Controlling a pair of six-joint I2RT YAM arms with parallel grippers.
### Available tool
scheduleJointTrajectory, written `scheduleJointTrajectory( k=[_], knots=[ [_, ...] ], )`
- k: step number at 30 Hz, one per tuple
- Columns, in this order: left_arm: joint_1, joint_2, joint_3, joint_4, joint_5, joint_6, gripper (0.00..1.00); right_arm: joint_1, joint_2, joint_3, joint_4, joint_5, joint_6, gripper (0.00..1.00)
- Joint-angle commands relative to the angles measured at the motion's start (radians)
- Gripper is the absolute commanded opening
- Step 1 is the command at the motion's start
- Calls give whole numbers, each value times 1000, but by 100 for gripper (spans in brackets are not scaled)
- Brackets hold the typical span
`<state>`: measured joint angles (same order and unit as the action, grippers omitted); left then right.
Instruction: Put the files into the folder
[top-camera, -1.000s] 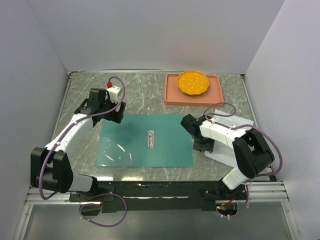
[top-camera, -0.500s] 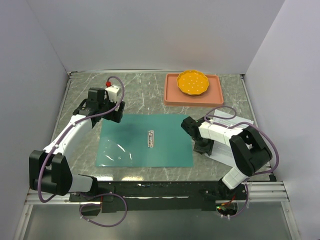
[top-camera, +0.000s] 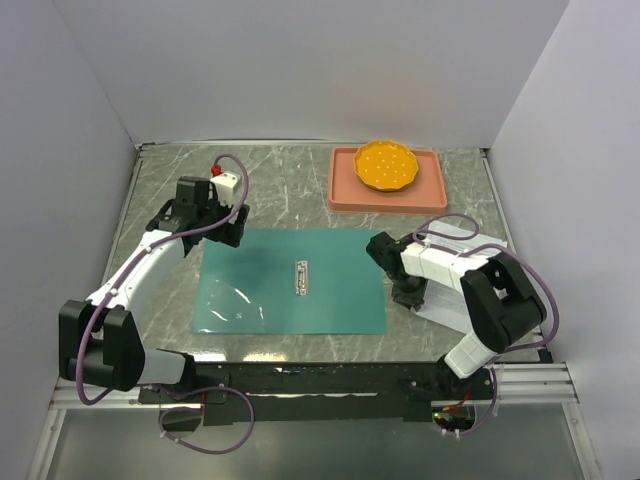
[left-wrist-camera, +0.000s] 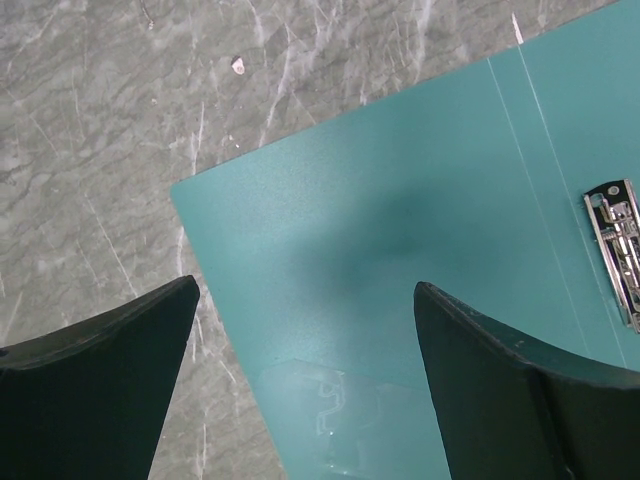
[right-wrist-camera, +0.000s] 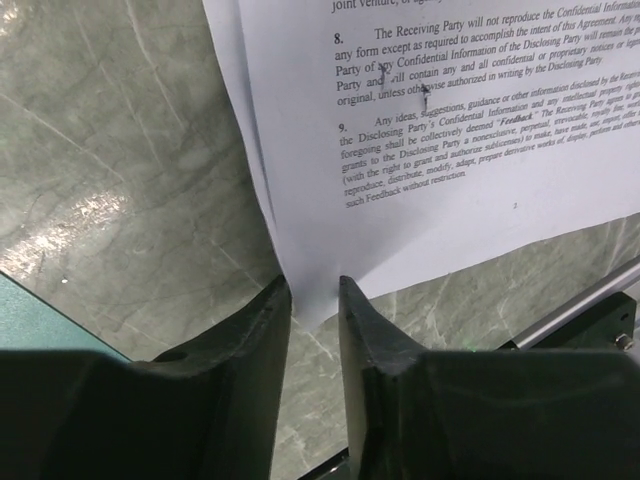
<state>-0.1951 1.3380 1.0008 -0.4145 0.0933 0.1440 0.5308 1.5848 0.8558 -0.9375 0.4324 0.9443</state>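
The folder (top-camera: 290, 280) lies open and flat on the marble table, teal, with a metal clip (top-camera: 301, 277) at its spine. My left gripper (top-camera: 228, 232) hovers over its far left corner, wide open with nothing between the fingers (left-wrist-camera: 305, 288); under it show the folder (left-wrist-camera: 400, 200) and the clip (left-wrist-camera: 620, 240). The files (top-camera: 480, 243), white sheets of dense text, lie right of the folder, partly under my right arm. My right gripper (top-camera: 408, 295) is low at their near left corner. Its jaws (right-wrist-camera: 315, 285) stand narrowly apart with the corner of the files (right-wrist-camera: 450, 150) between them.
A salmon-pink tray (top-camera: 340, 195) holding an orange dish (top-camera: 387, 165) stands at the back right. A sliver of the folder's edge (right-wrist-camera: 40, 325) shows left of my right gripper. Walls close in the table on the left, back and right.
My right gripper's jaws have narrowed around the corner of the files and the wrist has shifted slightly right. The left arm and the folder have not moved.
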Motion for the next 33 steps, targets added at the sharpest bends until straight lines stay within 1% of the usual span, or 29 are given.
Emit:
scheduleJointTrajectory(
  k=[1, 2, 4, 5, 7, 8, 12, 15, 16, 18, 19, 22, 23, 24, 26, 30, 33],
  knots=[
    [3, -26, -11, 32, -17, 14, 96, -12, -51, -5, 8, 29, 10, 27],
    [3, -26, -16, 34, -20, 14, 96, -11, -54, -3, 8, 28, 8, 22],
    [3, -26, -19, 37, -23, 14, 96, -14, -58, -1, 8, 26, 5, 17],
    [3, -26, -22, 39, -24, 14, 96, -14, -59, -1, 8, 26, 4, 12],
    [3, -31, -24, 42, -29, 14, 96, -14, -59, -3, 9, 22, 4, 6],
    [3, -30, -24, 42, -30, 14, 96, -14, -60, -4, 12, 20, 2, 0],
    [3, -30, -27, 43, -33, 19, 96, -11, -71, -21, 41, -3, -12, 0],
    [5, -31, -37, 51, -44, 25, 96, 18, -91, -29, 89, -41, -38, 0],
    [5, -28, -47, 55, -52, 25, 96, 73, -95, -24, 103, -52, -47, 0],
    [14, -23, -57, 68, -67, 29, 96, 142, -89, 6, 114, -50, -71, 0],
    [22, -16, -65, 71, -67, 31, 96, 203, -74, 21, 124, -57, -82, 0],
    [72, 9, -70, 72, -47, 29, 96, 290, -39, 77, 149, -93, -120, 0],
    [86, 16, -73, 74, -44, 29, 96, 341, -26, 94, 147, -96, -124, 0],
    [117, 26, -71, 74, -40, 34, 96, 362, -13, 132, 147, -107, -137, 0],
    [140, 46, -77, 72, -43, 40, 96, 420, 24, 190, 138, -106, -150, 0],
    [181, 59, -105, 97, -64, 71, 96, 472, 107, 275, 147, -129, -176, 0],
    [189, 62, -117, 100, -69, 78, 96, 483, 153, 336, 155, -152, -179, 0]
  ],
)
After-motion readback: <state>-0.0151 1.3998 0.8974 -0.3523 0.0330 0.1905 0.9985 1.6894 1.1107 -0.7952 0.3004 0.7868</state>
